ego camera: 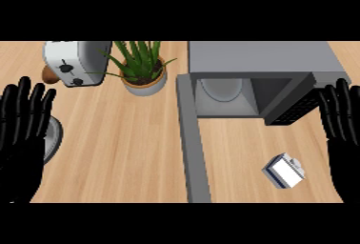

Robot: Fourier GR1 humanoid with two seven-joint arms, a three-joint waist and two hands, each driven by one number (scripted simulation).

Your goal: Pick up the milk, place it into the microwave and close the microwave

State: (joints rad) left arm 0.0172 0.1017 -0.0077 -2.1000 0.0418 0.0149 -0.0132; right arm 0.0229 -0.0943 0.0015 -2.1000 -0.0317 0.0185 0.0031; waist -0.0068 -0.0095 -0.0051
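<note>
As the view looks steeply down on a pale wooden counter (119, 157), the left robot hand (21, 128) stands at nine o'clock against the left edge, black fingers straight, spread and pointing toward twelve, holding nothing; just beside it, partly hidden behind it, a grey round plate (52, 140) shows only its curved right rim. At about eleven o'clock a white toaster (74, 62) sits with dark knobs on its near face, and a small brown object (49, 75), too hidden to identify, peeks out at its left; near the toaster, toward twelve o'clock, a potted plant (144, 71) with long green leaves stands upright in a pale round pot.

Right of centre, from twelve to two o'clock, the grey microwave (260, 57) stands open; its interior shows a pale round turntable (222, 89), and nothing else is inside. The microwave door (193, 143) is swung wide, a long grey strip running from the microwave's left corner down toward six o'clock; a dark control panel (295, 107) lies at the microwave's right front.

At about four o'clock the milk (285, 170), a small white and blue carton, lies tilted on the counter, in front of the microwave and apart from it, touching neither robot hand. At three o'clock the right robot hand (343, 124) stands against the right edge, fingers straight and spread, pointing toward twelve, empty.
</note>
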